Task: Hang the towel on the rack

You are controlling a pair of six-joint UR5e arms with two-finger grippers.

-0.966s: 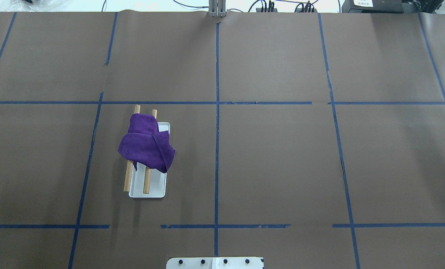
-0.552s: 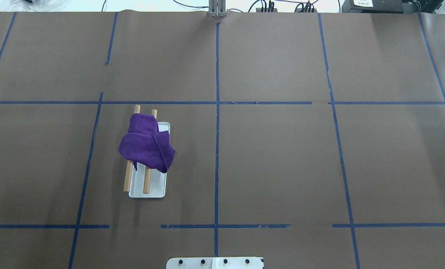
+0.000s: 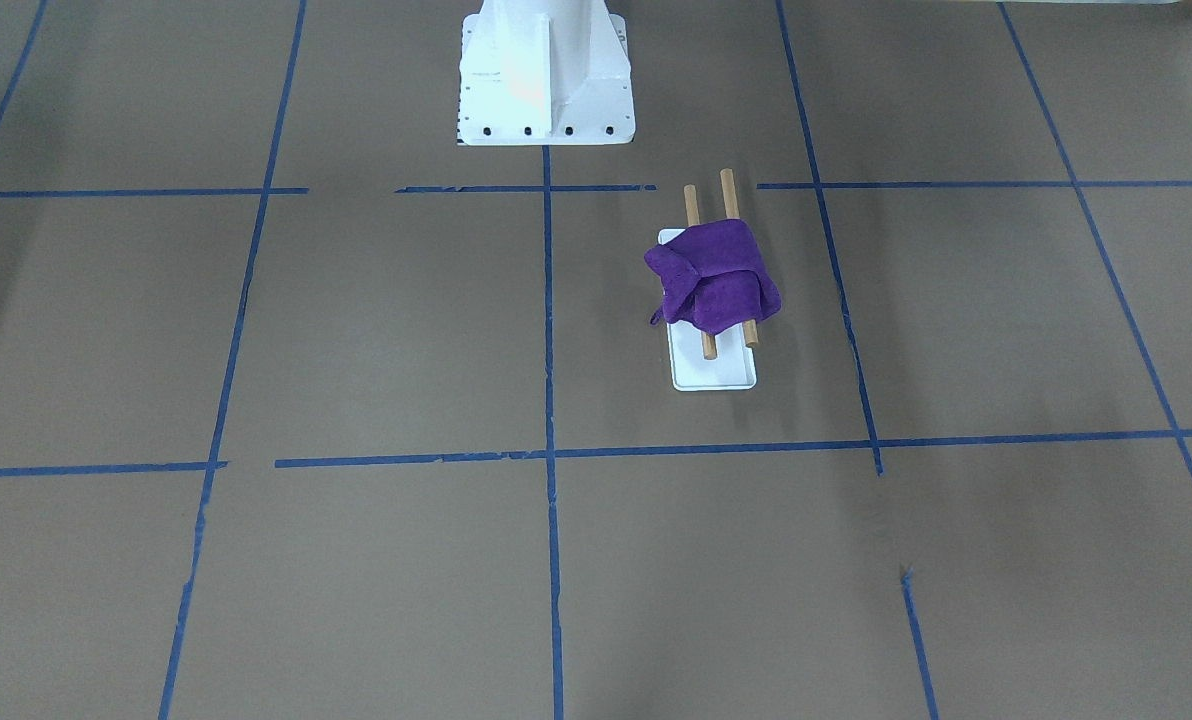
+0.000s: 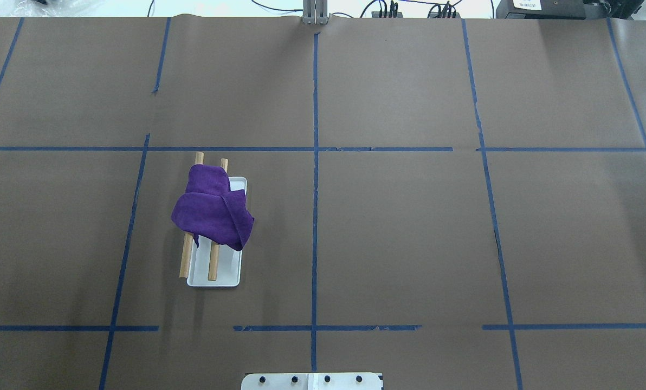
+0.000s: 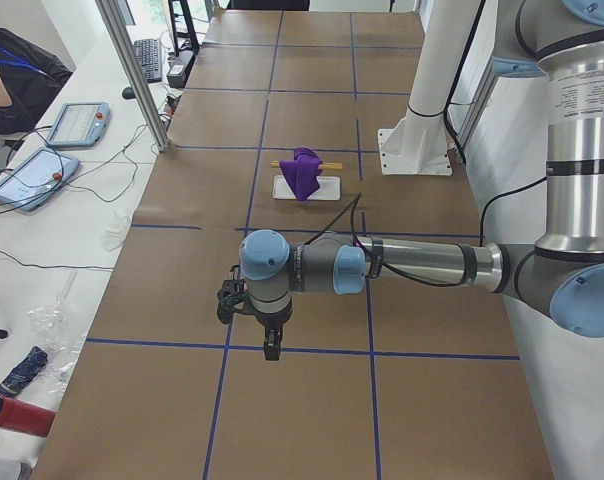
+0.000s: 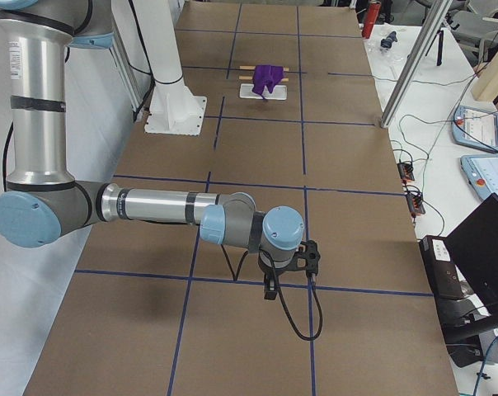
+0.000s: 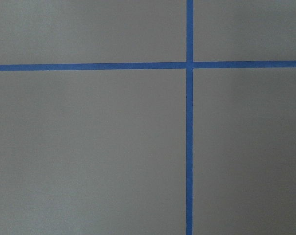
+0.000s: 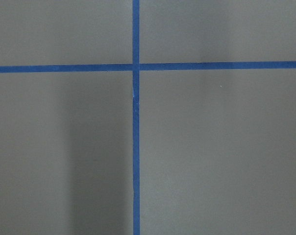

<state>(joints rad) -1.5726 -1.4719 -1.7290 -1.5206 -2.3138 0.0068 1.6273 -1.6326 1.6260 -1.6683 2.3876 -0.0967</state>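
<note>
Bench (image 4: 409, 244): wide, flat, covered in brown paper, marked into squares by blue tape lines (image 7: 189, 147).

White bolted robot pedestal (image 3: 544, 70) stands at the robot's edge of the bench, centre.

Left arm (image 5: 382, 268), grey tube with pale blue joints, reaches out level over the bench's left end with its wrist pointing down. Right arm (image 6: 158, 206), same build, does the same at the right end. Both wrist cameras see only bare paper and a tape crossing.

Rack (image 4: 226, 268): two parallel light-brown wooden dowels over a flat white rectangular base, in the robot's left half. The long axis of the dowels runs away from the robot.

Purple soft cloth towel (image 4: 212, 214) lies bunched across both dowels near their middle, one fold drooping toward the base.

Jaws: both sets appear only in the side views, so I cannot tell if either is parted or clenched. Neither carries anything that I can see.

Judgement: the hanging looks done. If the towel needs straightening, the left arm is nearer. The rack lies to the robot's right of the left arm's jaws, and any pull should go crosswise to the dowels.
</note>
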